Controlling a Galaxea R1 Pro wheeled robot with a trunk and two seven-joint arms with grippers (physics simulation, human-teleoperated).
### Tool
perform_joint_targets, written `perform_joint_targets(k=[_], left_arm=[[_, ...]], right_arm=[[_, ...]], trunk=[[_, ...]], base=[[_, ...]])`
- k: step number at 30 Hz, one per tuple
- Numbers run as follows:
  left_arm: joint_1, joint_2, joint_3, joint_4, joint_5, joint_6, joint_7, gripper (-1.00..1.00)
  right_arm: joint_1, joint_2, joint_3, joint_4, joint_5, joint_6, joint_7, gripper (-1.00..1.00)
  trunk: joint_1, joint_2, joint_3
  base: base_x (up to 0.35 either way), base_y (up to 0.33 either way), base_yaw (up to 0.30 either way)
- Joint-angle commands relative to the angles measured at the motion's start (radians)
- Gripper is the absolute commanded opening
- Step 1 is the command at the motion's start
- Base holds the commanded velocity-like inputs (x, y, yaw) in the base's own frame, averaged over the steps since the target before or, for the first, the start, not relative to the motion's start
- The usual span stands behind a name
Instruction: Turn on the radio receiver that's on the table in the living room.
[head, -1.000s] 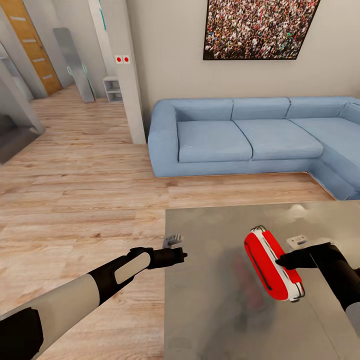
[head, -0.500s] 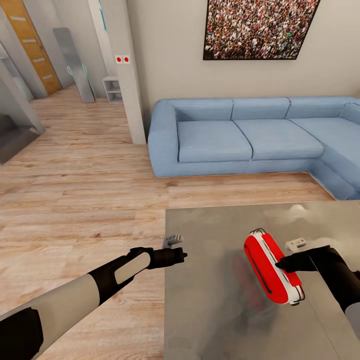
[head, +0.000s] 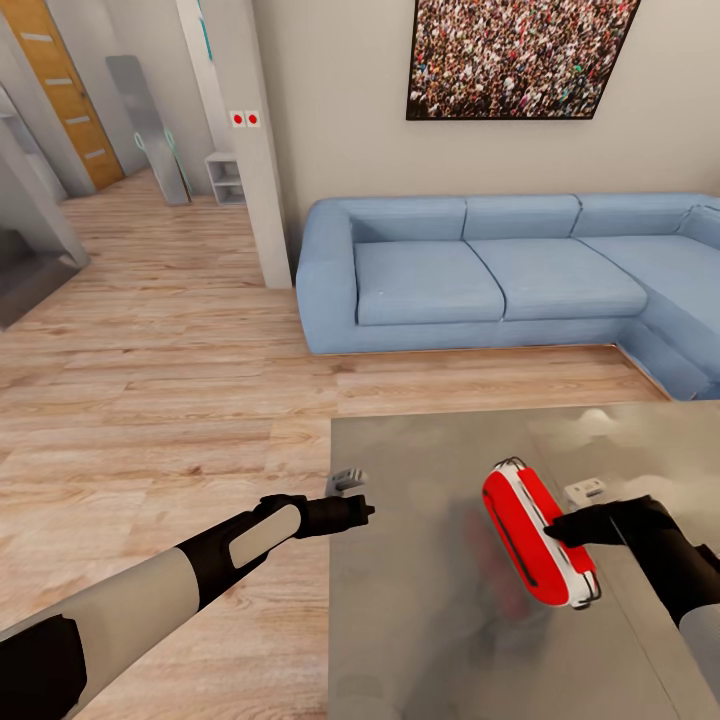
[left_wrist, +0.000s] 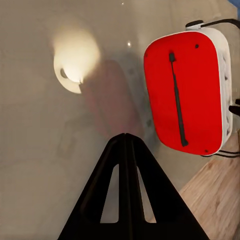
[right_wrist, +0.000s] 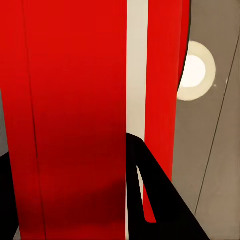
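Right at the tip of the right gripper (head: 553, 527) is the radio receiver (head: 535, 545), a red box with white trim, held up above the glossy grey table (head: 420, 620) with its length running away from the robot and slightly leftward. The gripper's dark fingertips touch the radio's right-hand side about midway along; in the right wrist view one black finger (right_wrist: 150, 200) lies against the red face beside a white stripe, with a red casing surface close on either side of it, and the pincer has hold of the radio. The left gripper (head: 362, 511) hovers at the table's left edge, well apart from the radio, which sits off to its right; its two fingers (left_wrist: 125, 195) meet in a point, drawn together on nothing. From that wrist the radio (left_wrist: 187, 92) shows its red face with a dark slit, ahead of the fingers and to one side. Beyond the table stands a blue sofa (head: 500, 270) on light wood floor (head: 150, 400), under a framed crowd picture (head: 520, 55).
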Motion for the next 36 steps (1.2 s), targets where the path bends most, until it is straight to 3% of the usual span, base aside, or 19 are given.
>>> perform_joint_targets(k=[1,36], left_arm=[[0.000,0.000,0.000,0.000,0.000,0.000,0.000,-1.00],[0.000,-0.006,-0.001,0.046,0.000,0.000,-0.008,-1.00]], right_arm=[[0.000,0.001,0.000,0.001,0.001,-0.002,-0.002,-1.00],[0.000,0.003,-0.015,0.004,0.001,-0.010,-0.004,-1.00]], trunk=[[0.000,0.000,0.000],[0.000,0.000,0.000]], base=[[0.000,0.000,0.000],[0.000,0.000,0.000]])
